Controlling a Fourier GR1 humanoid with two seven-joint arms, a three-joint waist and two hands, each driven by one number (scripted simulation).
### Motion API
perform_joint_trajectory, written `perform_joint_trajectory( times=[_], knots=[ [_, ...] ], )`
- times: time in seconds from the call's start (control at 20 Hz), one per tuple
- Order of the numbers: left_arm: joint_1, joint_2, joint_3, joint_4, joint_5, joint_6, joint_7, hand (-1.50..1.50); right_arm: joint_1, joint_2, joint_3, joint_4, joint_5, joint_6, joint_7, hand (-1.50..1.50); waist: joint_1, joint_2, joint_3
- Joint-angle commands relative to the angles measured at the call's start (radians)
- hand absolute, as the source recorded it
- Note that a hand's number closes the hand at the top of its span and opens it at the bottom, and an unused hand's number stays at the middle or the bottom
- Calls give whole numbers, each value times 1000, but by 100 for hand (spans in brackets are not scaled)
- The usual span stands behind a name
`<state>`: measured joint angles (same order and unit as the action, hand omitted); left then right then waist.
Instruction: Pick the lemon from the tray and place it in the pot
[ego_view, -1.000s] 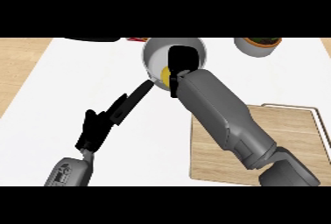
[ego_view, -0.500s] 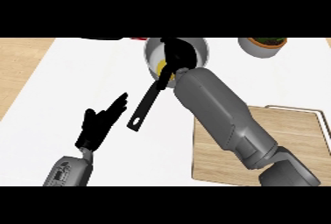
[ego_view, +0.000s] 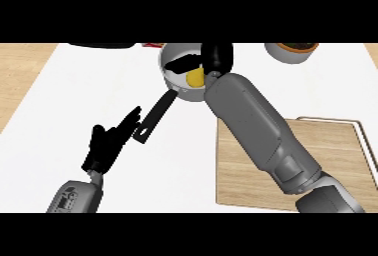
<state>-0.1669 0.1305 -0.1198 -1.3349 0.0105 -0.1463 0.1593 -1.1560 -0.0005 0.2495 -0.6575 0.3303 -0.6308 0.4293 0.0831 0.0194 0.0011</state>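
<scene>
The yellow lemon (ego_view: 196, 78) lies inside the grey pot (ego_view: 179, 92) at the top centre of the white counter. The pot's black handle (ego_view: 154, 117) points down and left. My right hand (ego_view: 217, 55) hovers over the pot's far rim with its fingers spread apart, the thumb (ego_view: 184, 63) reaching across the opening just above the lemon; it is open. Its grey forearm (ego_view: 255, 130) crosses the wooden tray (ego_view: 332, 165) at the lower right. My left hand (ego_view: 109, 144) rests open at the lower left, fingertips close to the handle's end.
A grey plant pot with a green plant stands at the top right. A dark object (ego_view: 103, 45) and something red (ego_view: 152, 45) sit at the top edge, left of the pot. Light wood (ego_view: 18, 75) borders the white counter on the left.
My right hand has lifted toward the pot's far side and spread its fingers; the lemon now shows apart from it inside the pot. The left hand has barely moved.
</scene>
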Motion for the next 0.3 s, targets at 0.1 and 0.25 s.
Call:
perform_joint_trajectory(
  times=[0.1,0.25],
  knots=[
    [51,-8,12,-38,1,25,5,0,15,0,-117,-25,-81,-132,-167,-150,-51,-12,0],
    [80,-7,3,-83,-9,36,29,0,103,-2,-185,-34,-152,-108,-341,-150,-56,-12,0]
  ],
)
